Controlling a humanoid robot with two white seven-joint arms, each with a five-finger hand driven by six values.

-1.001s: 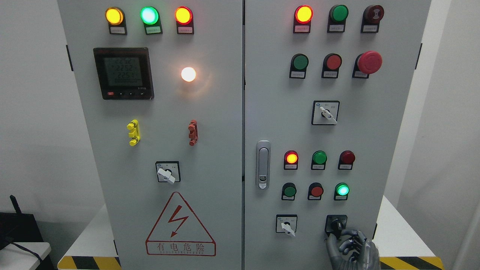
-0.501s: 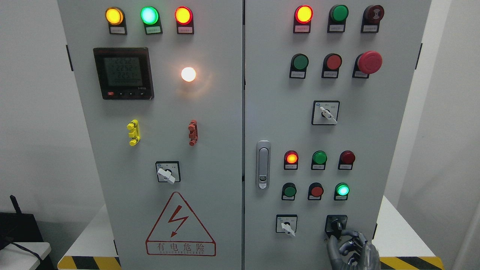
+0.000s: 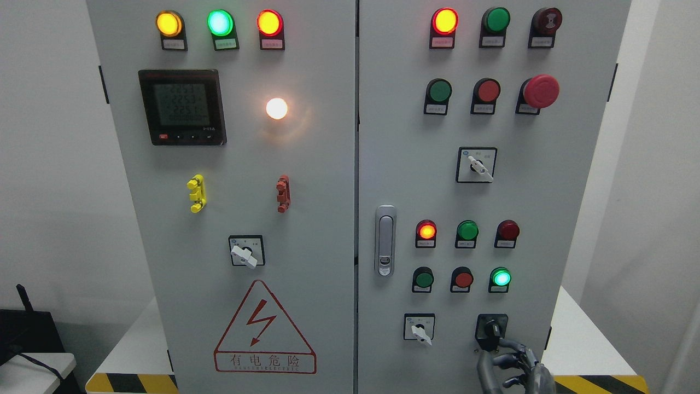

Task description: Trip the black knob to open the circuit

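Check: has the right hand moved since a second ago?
Yes. The right hand has sunk lower against the black knob, fingertips still near the knob's lower edge.

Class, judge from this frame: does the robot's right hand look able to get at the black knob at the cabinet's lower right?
Probably yes. The right hand sits just below the black knob, its fingers curled beside the knob, and nothing lies between them.

A meter [image 3: 182, 107] shows digits beside a lit white lamp [image 3: 276, 108]; a warning triangle [image 3: 264, 327] sits below; a red mushroom button [image 3: 541, 91] is upper right.
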